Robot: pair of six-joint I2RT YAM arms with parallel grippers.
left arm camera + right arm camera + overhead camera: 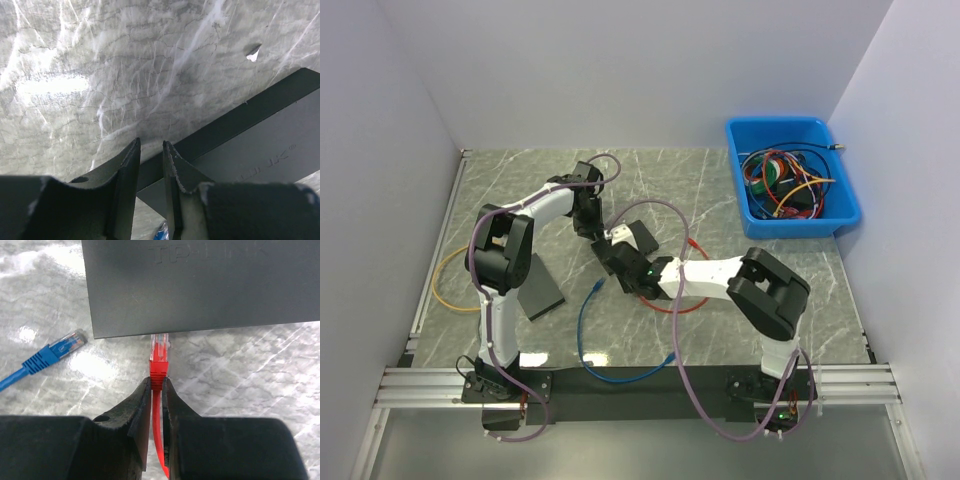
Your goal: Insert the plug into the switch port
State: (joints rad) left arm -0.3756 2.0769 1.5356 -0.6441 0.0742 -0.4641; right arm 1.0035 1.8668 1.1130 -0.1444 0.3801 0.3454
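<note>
Red plug (pixel 159 357) between right fingers (pixel 141 410), against switch (pixel 200 285).

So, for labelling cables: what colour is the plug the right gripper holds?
Red plug, clearest in the right wrist view.

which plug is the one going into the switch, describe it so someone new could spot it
Start at the flat black switch on the grey marbled table. At its edge, the right gripper pinches the red plug, whose clear tip meets the switch. Unlike the blue plug lying loose beside it, this one is red and gripped.
</note>
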